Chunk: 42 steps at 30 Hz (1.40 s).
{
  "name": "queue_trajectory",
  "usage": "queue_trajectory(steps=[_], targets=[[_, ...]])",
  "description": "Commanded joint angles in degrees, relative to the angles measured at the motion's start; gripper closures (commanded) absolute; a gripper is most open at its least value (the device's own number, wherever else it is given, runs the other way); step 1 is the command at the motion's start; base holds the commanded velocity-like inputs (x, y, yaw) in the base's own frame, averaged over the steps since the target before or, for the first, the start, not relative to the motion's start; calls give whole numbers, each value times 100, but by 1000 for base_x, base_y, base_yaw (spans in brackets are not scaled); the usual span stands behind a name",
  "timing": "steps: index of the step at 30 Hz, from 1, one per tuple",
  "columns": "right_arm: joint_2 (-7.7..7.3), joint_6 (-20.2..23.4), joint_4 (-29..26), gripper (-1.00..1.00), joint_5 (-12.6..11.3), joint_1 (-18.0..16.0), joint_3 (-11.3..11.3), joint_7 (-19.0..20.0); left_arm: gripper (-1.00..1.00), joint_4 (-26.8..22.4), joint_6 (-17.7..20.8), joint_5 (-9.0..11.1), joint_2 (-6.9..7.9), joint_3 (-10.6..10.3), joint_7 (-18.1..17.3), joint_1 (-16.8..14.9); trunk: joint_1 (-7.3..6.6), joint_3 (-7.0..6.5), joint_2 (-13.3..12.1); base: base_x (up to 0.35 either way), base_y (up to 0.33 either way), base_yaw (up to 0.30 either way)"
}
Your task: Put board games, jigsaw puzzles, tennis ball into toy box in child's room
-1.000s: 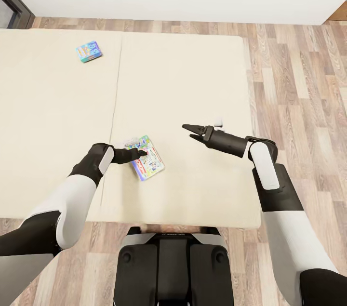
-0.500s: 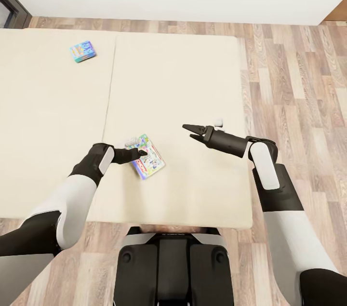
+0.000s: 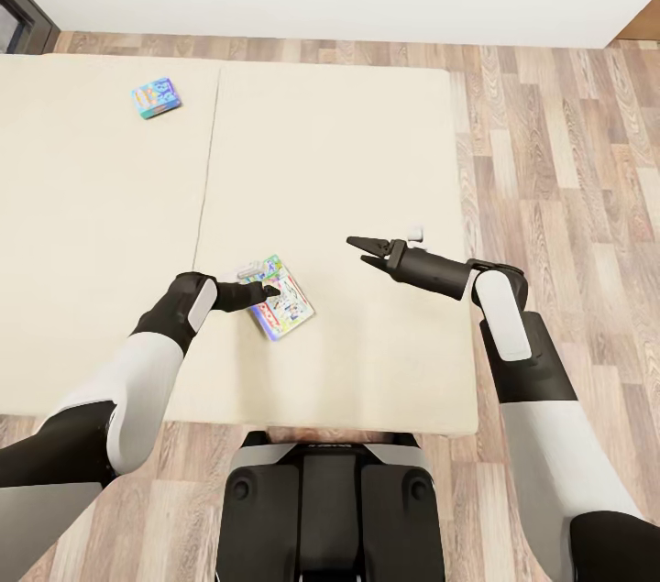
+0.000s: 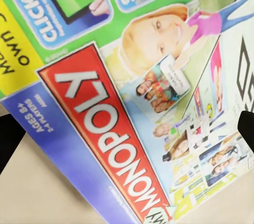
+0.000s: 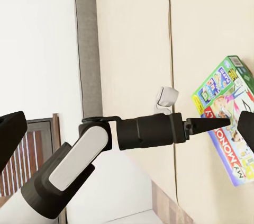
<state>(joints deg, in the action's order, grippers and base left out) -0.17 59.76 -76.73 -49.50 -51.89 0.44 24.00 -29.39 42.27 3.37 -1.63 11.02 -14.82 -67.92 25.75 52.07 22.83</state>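
- Bed: beige two-part mattress with a seam running near to far, wood-plank floor to its right and a white wall beyond its far edge
- Board game, green-edged with a white busy cover: held by the left hand above the mattress near the bed's near edge, just right of the seam; the left wrist view reads MONOPOLY in a red band on its cover; it also shows in the right wrist view
- Small blue board game: lies flat on the left half of the mattress, far side, well apart from the first game
- Left hand: low over the left edge of the green-edged game, dark fingertips spread apart at either side of the cover, clamped on it
- Right hand: raised over the right half of the mattress, well right of the game, its two pointed fingers parted and holding nothing
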Motion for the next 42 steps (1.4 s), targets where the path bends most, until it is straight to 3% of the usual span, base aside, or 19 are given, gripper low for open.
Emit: queue_trajectory(steps=[1, 42], targets=[[-1, 10, 0, -100, 54, -4, 0, 54, -100, -6, 45, 32, -5, 36, 9, -2, 3, 6, 9, 0, 0, 0], [-1, -3, 0, -100, 55, -1, -3, 52, -100, -5, 45, 32, -13, 41, 6, -2, 3, 6, 9, -6, -19, 0]])
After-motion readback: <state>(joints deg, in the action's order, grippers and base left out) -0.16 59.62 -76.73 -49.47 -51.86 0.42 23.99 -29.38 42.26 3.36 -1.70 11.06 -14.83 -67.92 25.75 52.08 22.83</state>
